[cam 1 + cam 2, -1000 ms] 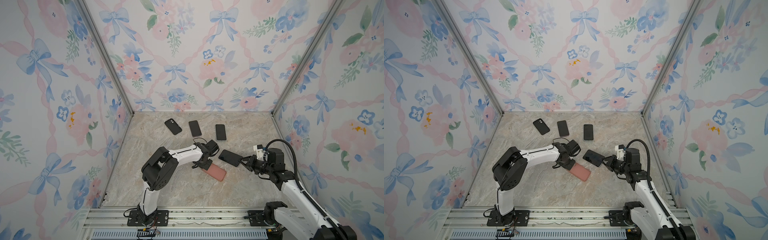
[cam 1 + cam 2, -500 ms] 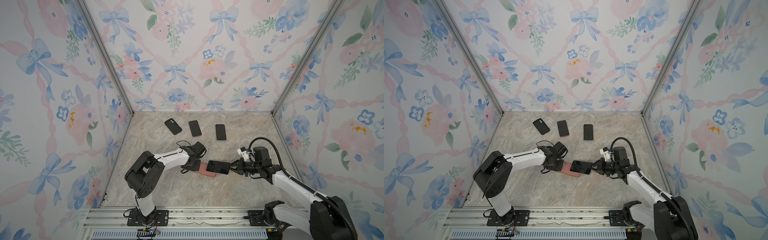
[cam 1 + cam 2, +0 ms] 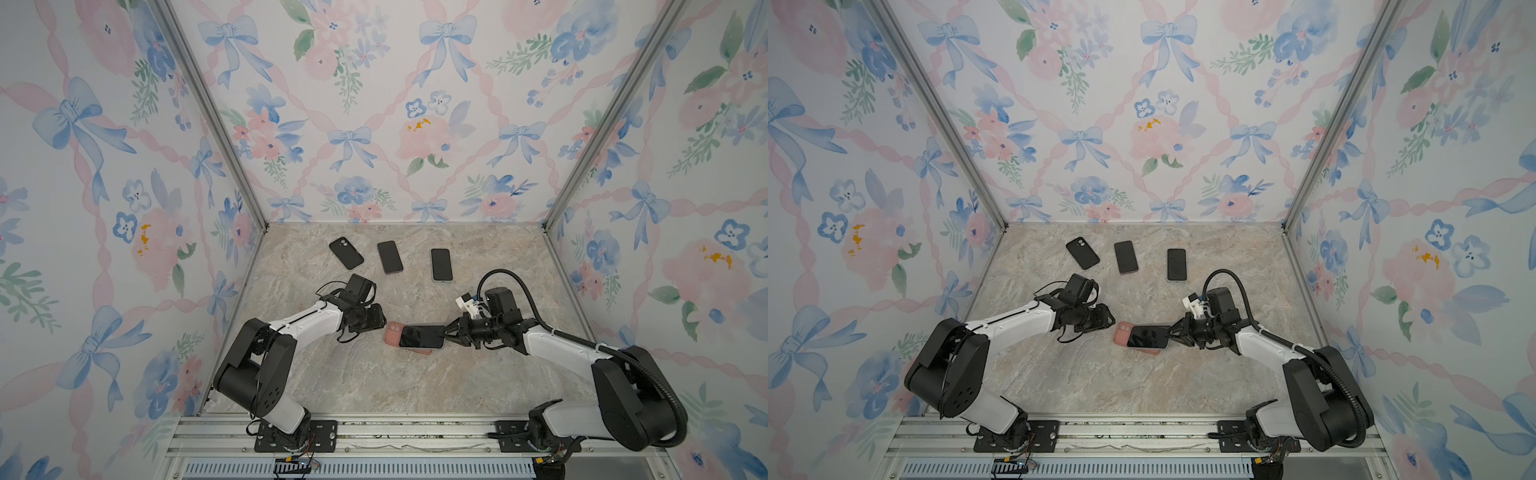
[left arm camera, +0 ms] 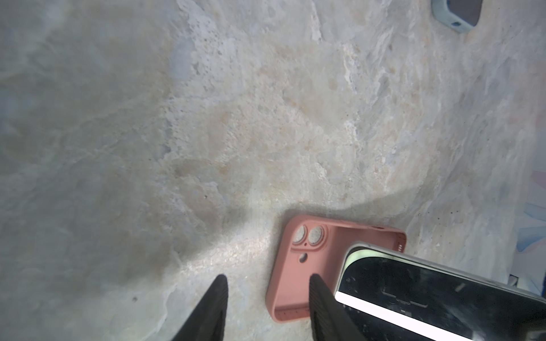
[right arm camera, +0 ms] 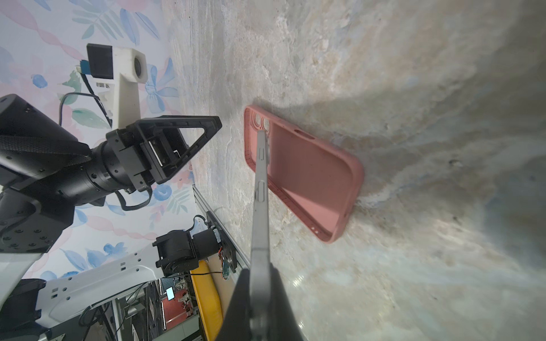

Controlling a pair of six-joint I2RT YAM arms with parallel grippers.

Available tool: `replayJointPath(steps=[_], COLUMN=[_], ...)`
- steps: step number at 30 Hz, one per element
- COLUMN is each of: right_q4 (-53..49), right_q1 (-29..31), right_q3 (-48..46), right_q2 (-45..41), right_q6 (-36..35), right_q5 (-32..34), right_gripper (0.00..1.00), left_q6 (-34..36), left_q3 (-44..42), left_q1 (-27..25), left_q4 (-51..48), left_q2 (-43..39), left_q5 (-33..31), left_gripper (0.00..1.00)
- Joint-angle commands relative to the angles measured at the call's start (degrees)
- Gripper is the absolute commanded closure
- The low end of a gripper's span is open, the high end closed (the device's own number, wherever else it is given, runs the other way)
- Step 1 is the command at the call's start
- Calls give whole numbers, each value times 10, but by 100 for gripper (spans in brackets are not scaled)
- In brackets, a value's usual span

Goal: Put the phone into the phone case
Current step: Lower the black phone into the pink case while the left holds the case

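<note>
Right gripper (image 3: 447,332) pinches the right end of the phone (image 3: 419,336), screen up, tilted over the pink case (image 3: 392,332) with its left end lower, which lies open side up on the marble table (image 3: 374,386) near mid-scene; the case's camera-hole end and near edge show past the phone, and contact between the two cannot be told. Left gripper (image 3: 379,319) sits just left of the case, fingers spread, holding nothing, with a gap to the case in the right wrist view. Three other phones (image 3: 390,257) lie in a row at the far side, well apart from both grippers.
</note>
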Motion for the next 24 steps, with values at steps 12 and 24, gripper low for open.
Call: replayJointPath(steps=[12, 24], right_q4=[-3, -7], right_q1=[11, 19], right_q3=[59, 73], right_q2=[93, 142], right_q6=[-20, -34], right_q5=[-26, -21], right_gripper=[100, 100], left_q6=[-38, -45], left_q3=[-79, -92], left_q1=[21, 11], left_q4=[135, 158], left_q2=[37, 41], left_q5=[139, 152], left_gripper=[52, 53])
